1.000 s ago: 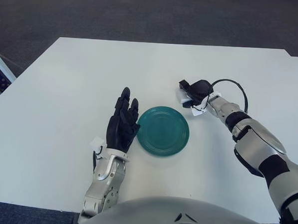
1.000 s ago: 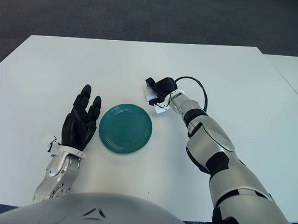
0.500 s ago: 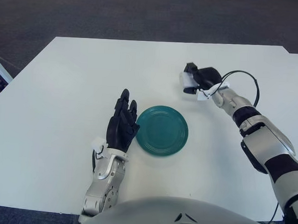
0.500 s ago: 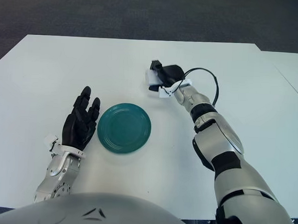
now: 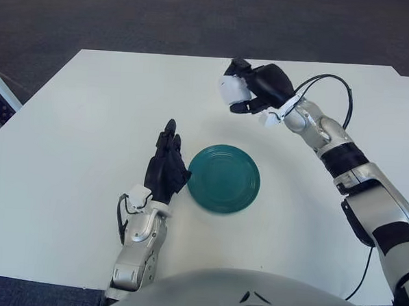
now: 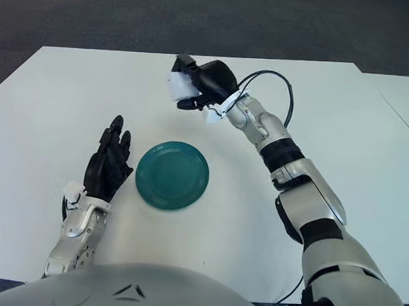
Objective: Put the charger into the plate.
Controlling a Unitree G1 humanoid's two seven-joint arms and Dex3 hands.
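Nearest, the left robot hand showed, fingers relaxed and empty, just left of the green plate on the worktop. Farther off, the right robot hand gripped the white charger aloft beyond the plate; it looked light, rigid and smooth, best clasped across its body.

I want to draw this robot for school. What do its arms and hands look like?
Both hands are black with several fingers: the left hand and the right hand. The forearms are shiny silver metal. The right arm has black bands between its silver shells, like stripes. A thin black cable loops over the right wrist, and small white tags sit at both wrists.
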